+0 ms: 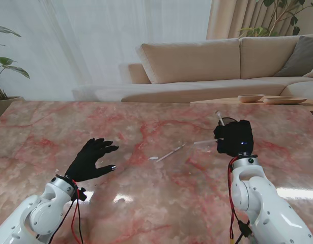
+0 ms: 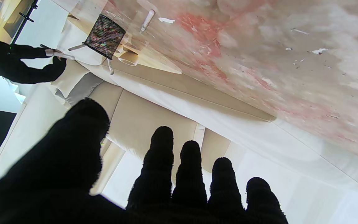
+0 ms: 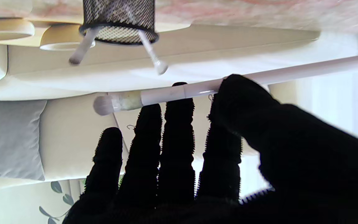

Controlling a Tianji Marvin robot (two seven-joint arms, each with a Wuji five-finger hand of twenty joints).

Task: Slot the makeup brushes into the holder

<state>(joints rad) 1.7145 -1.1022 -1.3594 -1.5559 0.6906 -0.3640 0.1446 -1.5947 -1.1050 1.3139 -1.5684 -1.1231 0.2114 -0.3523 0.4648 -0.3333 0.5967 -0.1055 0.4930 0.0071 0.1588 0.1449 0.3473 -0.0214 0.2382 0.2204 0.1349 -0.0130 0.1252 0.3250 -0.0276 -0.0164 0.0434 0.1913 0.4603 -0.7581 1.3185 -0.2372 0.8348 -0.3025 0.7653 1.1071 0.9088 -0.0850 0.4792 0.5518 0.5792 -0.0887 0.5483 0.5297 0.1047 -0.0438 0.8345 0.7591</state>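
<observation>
I see bright daylight coming through the white curtains [image 1: 95, 46] far from me. The marble table [image 1: 161, 203] shines with white glare spots near both arms. In both wrist views the black gloved fingers [image 3: 176, 149] look like dark shapes against the light, and the table looks blurry.

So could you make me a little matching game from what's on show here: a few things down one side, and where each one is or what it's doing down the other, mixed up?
Things:
1. left hand
2. right hand
3. mesh holder
4. loose brush

States:
A. lying flat on the marble table
B. gripping a white brush
C. fingers spread, holding nothing
D. has two brushes standing in it

Pairs: 1-C, 2-B, 3-D, 4-A
</observation>
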